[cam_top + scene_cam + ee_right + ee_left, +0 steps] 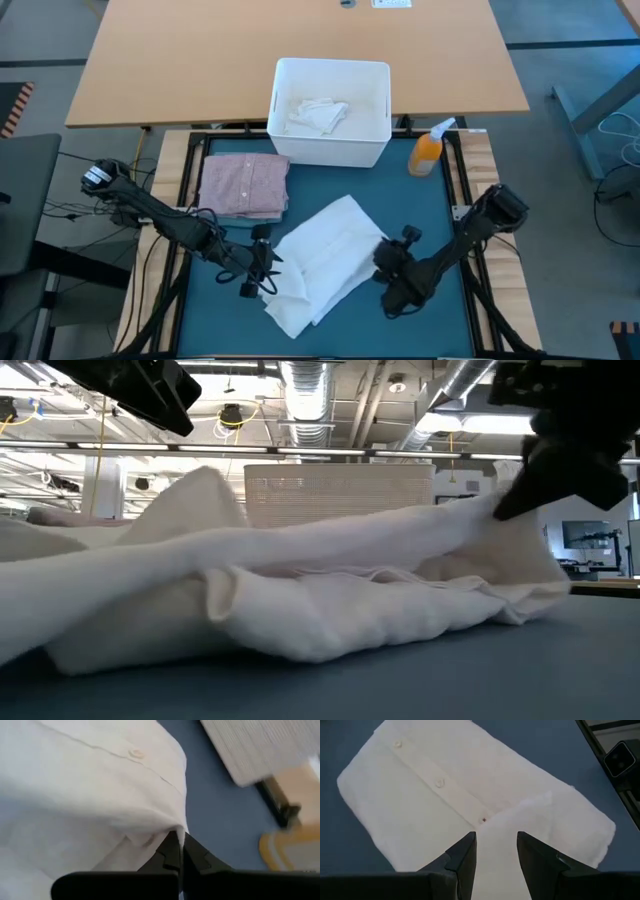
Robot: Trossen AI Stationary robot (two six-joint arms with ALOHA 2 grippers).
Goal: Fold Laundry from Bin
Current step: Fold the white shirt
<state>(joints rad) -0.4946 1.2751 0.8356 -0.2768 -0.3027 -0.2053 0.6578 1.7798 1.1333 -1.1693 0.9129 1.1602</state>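
A white buttoned shirt (325,262) lies partly folded on the middle of the teal mat (440,220), its button strip (439,783) facing up. My right gripper (385,260) is shut on the shirt's right side. My left gripper (496,845) stands open over the shirt's left part (278,275), with cloth showing between its fingers; whether they touch it I cannot tell. A folded pink shirt (245,185) lies flat on the mat's far left. The white bin (375,140) stands at the far edge with white cloth (318,115) in it. My right gripper pinches the white shirt's right edge (176,831) between its two shut fingers (508,508), coming from the table's right side and slanting down. One layer or several, I cannot tell. That edge is raised off the mat and the cloth (400,525) runs drawn up toward it, while the rest lies on the mat.
An orange spray bottle (428,152) stands on the mat's far right corner beside the bin. A wooden table (200,60) lies beyond the bin. Bare mat shows along the near edge and on the right.
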